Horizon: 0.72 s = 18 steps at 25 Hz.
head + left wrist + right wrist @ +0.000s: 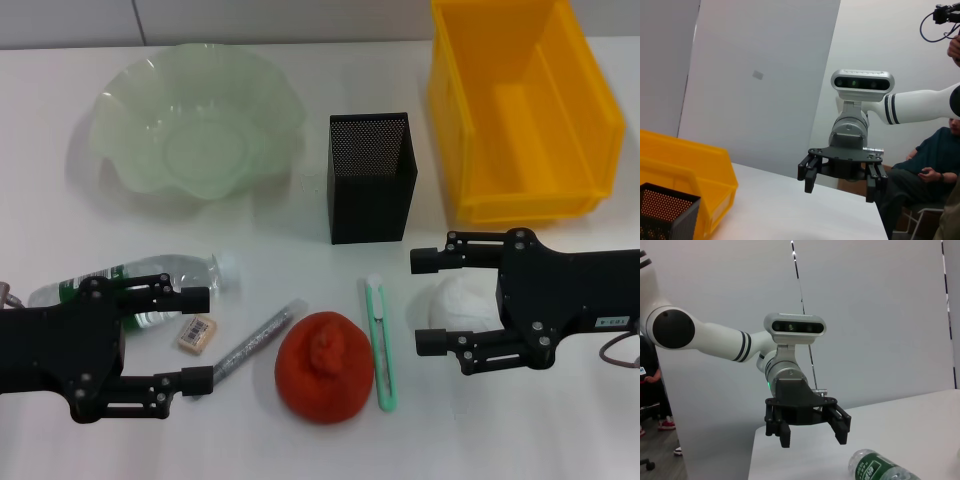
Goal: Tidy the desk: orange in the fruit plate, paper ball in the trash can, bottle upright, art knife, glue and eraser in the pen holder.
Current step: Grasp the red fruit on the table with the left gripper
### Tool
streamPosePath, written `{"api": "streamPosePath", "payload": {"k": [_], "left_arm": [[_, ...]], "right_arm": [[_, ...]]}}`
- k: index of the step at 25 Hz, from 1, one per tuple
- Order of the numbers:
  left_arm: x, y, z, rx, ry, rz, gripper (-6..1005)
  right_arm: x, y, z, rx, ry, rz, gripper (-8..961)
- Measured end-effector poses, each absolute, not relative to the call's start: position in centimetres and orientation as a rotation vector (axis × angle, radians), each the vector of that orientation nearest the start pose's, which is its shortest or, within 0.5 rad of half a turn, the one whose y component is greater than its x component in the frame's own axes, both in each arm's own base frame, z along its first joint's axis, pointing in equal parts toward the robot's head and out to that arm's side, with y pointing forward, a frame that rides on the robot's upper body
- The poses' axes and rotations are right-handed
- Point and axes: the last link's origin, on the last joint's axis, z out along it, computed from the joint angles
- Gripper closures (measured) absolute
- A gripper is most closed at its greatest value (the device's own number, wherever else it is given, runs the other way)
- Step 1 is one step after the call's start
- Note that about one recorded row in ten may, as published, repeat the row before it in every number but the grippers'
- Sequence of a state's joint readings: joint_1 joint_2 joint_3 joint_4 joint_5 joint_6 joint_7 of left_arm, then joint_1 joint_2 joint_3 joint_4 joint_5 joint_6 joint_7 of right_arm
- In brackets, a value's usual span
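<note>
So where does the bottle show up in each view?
Head view: bottle lies on its side, near left, partly under the left gripper.
Left wrist view: not in it.
Right wrist view: bottom edge, green label showing.
Shared landmark: left gripper, just beside the bottle.

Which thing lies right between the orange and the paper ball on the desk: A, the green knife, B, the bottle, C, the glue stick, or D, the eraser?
A: in the head view the green knife lies lengthwise between the orange and the paper ball, while the other three sit on the orange's far side.
</note>
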State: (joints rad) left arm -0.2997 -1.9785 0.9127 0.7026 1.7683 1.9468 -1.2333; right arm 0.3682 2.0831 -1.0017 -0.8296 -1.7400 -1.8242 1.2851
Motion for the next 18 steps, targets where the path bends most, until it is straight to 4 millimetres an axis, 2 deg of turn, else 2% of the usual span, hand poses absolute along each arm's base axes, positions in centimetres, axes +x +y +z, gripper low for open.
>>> {"api": "streamPosePath", "payload": {"k": [18], "left_arm": [[-28.01,23.81,3.1,-2.943,-0.394,-0.977,243]], "right_arm": [[23.5,26.79,-0.38,-2.965,0.283,0.972,181]]}}
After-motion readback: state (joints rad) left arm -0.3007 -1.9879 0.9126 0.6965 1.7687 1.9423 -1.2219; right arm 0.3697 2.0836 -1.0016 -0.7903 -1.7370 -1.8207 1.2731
